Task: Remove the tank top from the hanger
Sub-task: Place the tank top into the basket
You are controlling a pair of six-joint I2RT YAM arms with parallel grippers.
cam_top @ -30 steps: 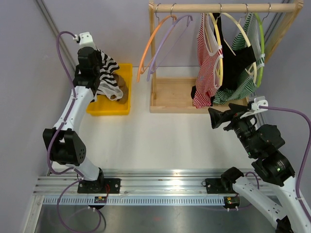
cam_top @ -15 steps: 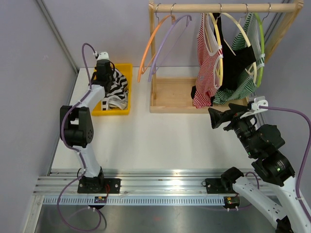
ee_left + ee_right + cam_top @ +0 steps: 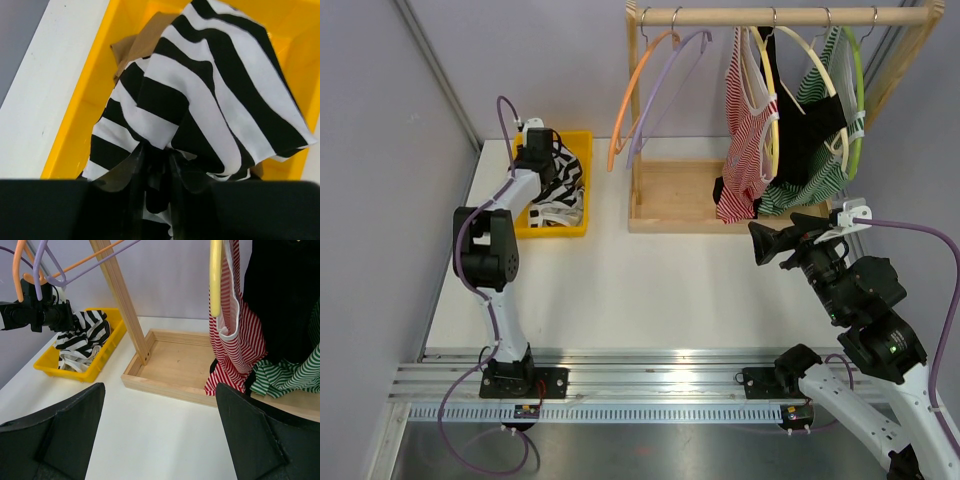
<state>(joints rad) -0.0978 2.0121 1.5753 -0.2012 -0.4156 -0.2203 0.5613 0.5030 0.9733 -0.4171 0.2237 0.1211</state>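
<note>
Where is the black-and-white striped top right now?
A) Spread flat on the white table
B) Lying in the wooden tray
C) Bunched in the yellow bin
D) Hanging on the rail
C: the black-and-white striped top sits crumpled inside the yellow bin at the far left of the table, away from the rail and the wooden tray.

2 arms [image 3: 500,325]: white links [image 3: 516,192], blk joints [image 3: 485,250], blk right hand [image 3: 775,240], purple cables [image 3: 905,224]
</note>
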